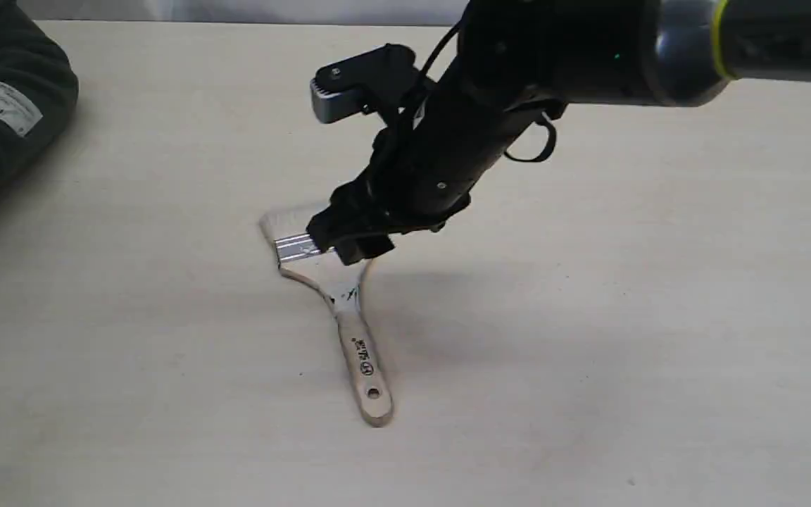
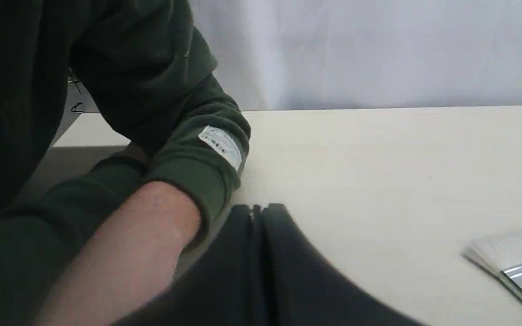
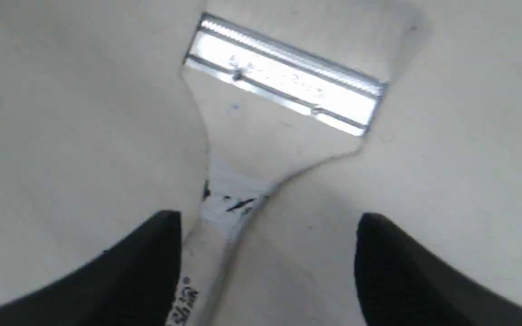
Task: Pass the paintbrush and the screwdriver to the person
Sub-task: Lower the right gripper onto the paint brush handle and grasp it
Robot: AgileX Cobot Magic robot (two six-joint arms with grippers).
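The paintbrush [image 1: 360,345] lies flat on the table, bristles away and its holed handle end toward the front. My right gripper [image 1: 349,243] hangs low over its ferrule and neck. In the right wrist view this gripper [image 3: 268,217] is open, one dark finger [image 3: 143,262] on each side of the narrowing handle, the silver ferrule [image 3: 283,86] beyond. My left gripper [image 2: 256,210] is shut with nothing visible in it, close beside the person's bare forearm [image 2: 143,235]. The brush's bristles [image 2: 514,258] show to one side there. The screwdriver is out of view.
The person's dark green sleeve [image 1: 4,105] rests on the table at the far left. The pale tabletop [image 1: 624,352] spreads around the brush. A white wall [image 2: 379,50] backs the table's far edge.
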